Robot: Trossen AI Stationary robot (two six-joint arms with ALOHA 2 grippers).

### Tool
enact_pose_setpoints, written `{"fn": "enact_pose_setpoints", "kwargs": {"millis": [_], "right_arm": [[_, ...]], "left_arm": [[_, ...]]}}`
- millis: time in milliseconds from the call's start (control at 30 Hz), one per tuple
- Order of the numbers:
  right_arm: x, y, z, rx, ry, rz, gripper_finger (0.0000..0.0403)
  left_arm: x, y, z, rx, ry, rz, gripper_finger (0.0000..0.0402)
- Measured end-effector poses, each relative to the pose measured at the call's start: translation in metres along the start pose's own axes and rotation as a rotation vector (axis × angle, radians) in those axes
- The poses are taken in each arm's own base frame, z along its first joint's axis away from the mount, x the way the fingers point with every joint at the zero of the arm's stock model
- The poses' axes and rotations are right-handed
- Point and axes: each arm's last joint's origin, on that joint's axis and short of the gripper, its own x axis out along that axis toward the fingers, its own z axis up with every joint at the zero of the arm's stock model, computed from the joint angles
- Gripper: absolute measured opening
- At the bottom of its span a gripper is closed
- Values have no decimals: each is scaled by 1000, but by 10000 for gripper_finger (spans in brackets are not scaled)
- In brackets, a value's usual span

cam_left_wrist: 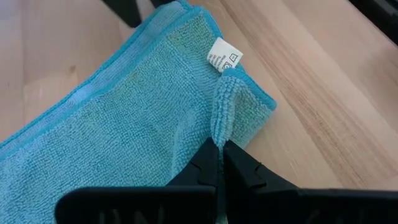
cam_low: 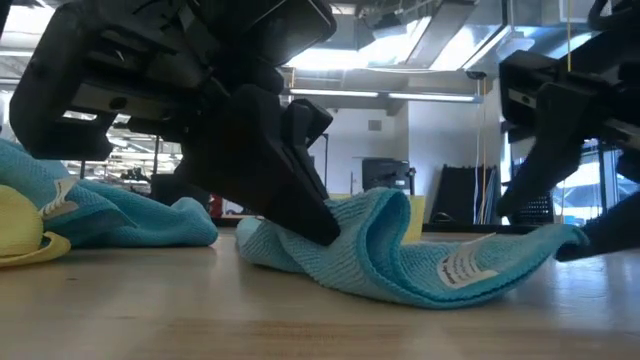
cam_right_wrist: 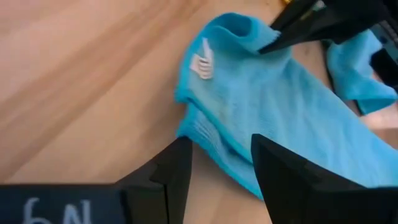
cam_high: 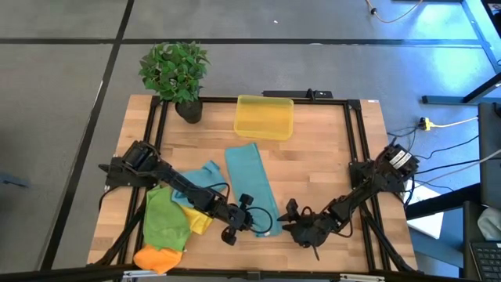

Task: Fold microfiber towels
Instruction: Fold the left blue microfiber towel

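A: From the high view, what is done?
B: One teal towel [cam_high: 249, 184] lies part-folded mid-table; the heaped towels [cam_high: 168, 223] wait at the left.

A: And the wrist views?
B: Its corner is pinched by the closed left gripper [cam_left_wrist: 219, 163]. The right gripper [cam_right_wrist: 221, 165] is held apart, empty, just above its edge.

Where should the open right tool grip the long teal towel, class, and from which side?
Grip the free near corner of the long teal towel, beside its white label, coming from the table's right. That edge is lifted and curled facing the open right tool; the left tool already pinches the ridge beside it.
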Motion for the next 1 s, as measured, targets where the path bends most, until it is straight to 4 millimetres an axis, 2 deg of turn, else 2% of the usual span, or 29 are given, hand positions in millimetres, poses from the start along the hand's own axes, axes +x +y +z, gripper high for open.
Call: {"fn": "enact_pose_setpoints", "kwargs": {"millis": [267,633,900,1000], "right_arm": [[6,-12,1,-11,-16,-45,168],[17,-26,-1,48,-81,105,168],[32,-18,-9,39,-94,120,167],[34,-17,-9,43,-103,122,154]], "left_arm": [[0,0,0,0,1,0,0],[0,0,-6,-36,58,0,0],[0,0,-5,-45,53,0,0],[0,-1,-5,-45,53,-1,0]]}}
